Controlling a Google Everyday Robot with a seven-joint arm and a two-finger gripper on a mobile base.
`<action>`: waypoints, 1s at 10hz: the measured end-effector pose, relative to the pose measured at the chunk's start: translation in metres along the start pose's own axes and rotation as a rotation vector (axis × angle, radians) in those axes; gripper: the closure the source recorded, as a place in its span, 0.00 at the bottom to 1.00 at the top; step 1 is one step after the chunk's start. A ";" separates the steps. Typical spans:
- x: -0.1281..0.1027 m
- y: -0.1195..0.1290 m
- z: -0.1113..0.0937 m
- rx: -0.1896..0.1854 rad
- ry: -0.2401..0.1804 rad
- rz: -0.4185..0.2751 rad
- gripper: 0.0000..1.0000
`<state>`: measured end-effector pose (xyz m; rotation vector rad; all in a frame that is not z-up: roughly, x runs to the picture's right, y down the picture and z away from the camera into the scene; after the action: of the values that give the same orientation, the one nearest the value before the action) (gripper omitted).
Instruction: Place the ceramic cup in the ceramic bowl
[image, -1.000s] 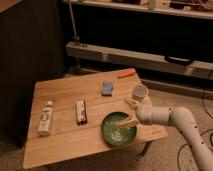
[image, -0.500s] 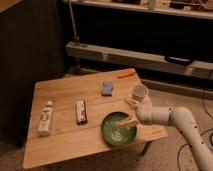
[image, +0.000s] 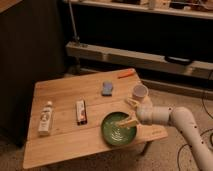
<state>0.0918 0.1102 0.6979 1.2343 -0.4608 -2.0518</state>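
The white ceramic cup (image: 140, 91) stands upright on the wooden table (image: 60, 92) near its right edge. The dark green ceramic bowl (image: 114, 131) with pale swirls sits at the table's front right, a little in front and left of the cup. My gripper (image: 130, 113) reaches in from the right on a white arm (image: 170, 116). It is open and empty. One finger (image: 132, 103) points left past the front of the cup, the other (image: 128, 121) hangs over the bowl's right side.
A white labelled bottle (image: 45, 118) lies at the table's left. A red and white bar (image: 80, 111) lies in the middle, a blue sponge (image: 107, 88) further back, an orange stick (image: 126, 74) at the far edge. A dark cabinet (image: 30, 50) and low shelves (image: 140, 55) stand behind.
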 end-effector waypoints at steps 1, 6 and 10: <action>0.001 0.000 -0.003 0.011 -0.005 -0.030 0.20; 0.014 0.003 -0.018 0.092 -0.069 -0.324 0.20; 0.014 0.003 -0.016 0.095 -0.069 -0.324 0.20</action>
<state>0.1023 0.0989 0.6827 1.3710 -0.4146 -2.3742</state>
